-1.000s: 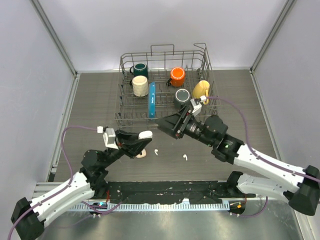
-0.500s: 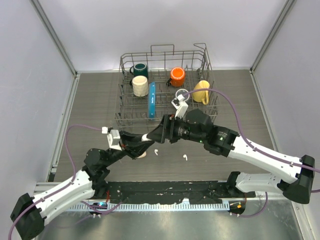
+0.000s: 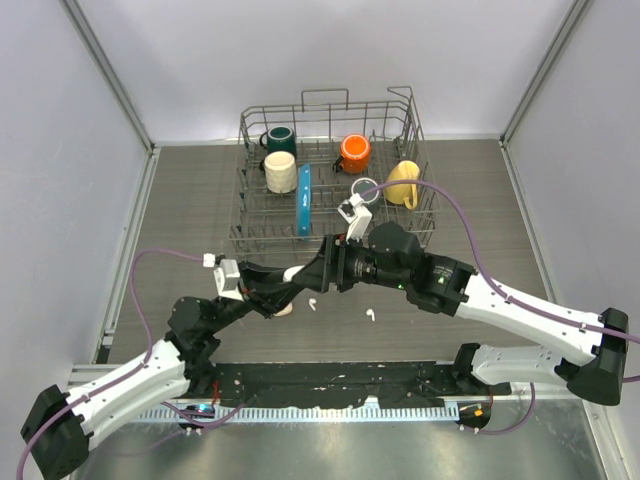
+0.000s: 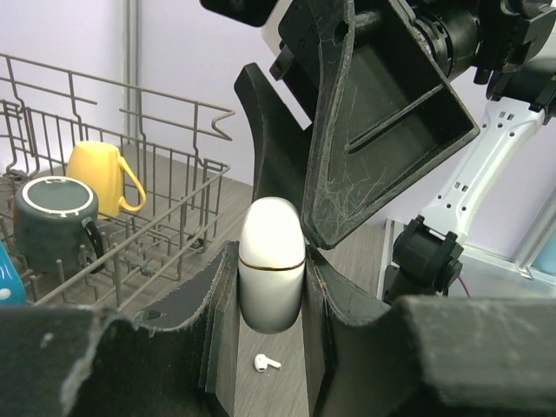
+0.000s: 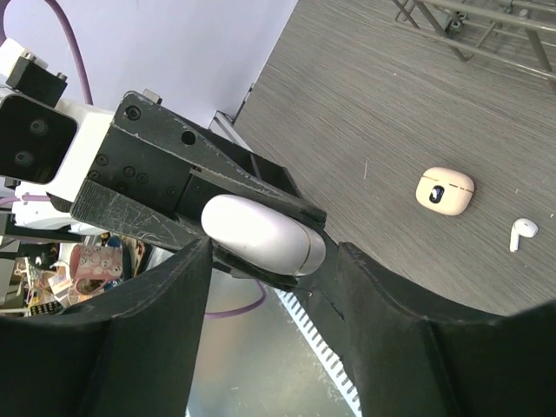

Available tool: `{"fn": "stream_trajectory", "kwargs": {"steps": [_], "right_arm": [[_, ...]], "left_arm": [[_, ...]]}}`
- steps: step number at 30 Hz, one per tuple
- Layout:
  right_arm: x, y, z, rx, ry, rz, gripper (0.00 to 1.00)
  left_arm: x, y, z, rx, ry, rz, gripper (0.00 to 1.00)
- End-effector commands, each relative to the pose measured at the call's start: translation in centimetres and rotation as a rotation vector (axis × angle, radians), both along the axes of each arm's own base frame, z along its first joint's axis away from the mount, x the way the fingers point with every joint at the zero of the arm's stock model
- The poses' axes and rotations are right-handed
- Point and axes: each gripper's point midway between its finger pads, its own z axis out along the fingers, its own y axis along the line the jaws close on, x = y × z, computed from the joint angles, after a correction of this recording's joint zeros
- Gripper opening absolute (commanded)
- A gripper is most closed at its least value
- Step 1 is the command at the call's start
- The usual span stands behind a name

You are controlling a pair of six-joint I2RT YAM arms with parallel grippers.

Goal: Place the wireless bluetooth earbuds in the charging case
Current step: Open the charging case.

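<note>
Right gripper (image 3: 313, 272): one second ago it stood apart from the case (image 3: 294, 270), in front of the rack (image 3: 330, 105). It has since swung left and down to the case's free end. Most of that travel fell in the first half-second, followed by a small further advance. Its spread fingers now straddle the white tip, which earlier stood clear. Right wrist camera block (image 3: 356, 212): carried left along the rack front, now covering the near part of the grey mug (image 3: 368, 186), formerly in full view. Left gripper (image 3: 284, 282): nudged slightly right with the case clamped in it.
</note>
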Motion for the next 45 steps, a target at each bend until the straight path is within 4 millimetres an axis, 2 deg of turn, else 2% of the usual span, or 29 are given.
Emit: {"fn": "stream_trajectory", "kwargs": {"steps": [1,7,15,24,30,33,41,45], "right_arm": [[0.0,-0.4,1.5,0.03,-0.041,-0.012,0.63],[0.5,-0.5,1.5,0.033,-0.04,-0.046,0.58],[0.9,-0.9,2.3,0.075,-0.044,-0.084,0.56],[0.9,-0.7,2.7,0.093,-0.043,-0.084,0.56],[0.3,-0.2,2.9,0.105,-0.051,-0.037,0.56],[0.0,-0.2,2.9,0.103,-0.055,-0.018,0.56],[-1.3,0.1,3.9,0.133,-0.098,0.072,0.58],[-1.3,0.5,3.4,0.085,-0.11,0.105,0.61]], "left_arm": [[-0.6,0.7,3.0,-0.076,-0.087,0.004,0.0],[-1.0,0.7,3.1,-0.083,-0.088,-0.009,0.0],[-1.7,0.3,3.0,-0.065,-0.087,-0.057,0.0],[-2.1,0.1,3.2,-0.061,-0.088,-0.086,0.0],[-1.0,0.6,3.0,-0.084,-0.061,-0.022,0.0],[-0.8,1.3,3.6,-0.118,-0.073,0.017,0.0],[-0.1,1.9,3.6,-0.13,-0.066,0.066,0.0],[0.1,2.1,3.8,-0.14,-0.059,0.078,0.0]]}}
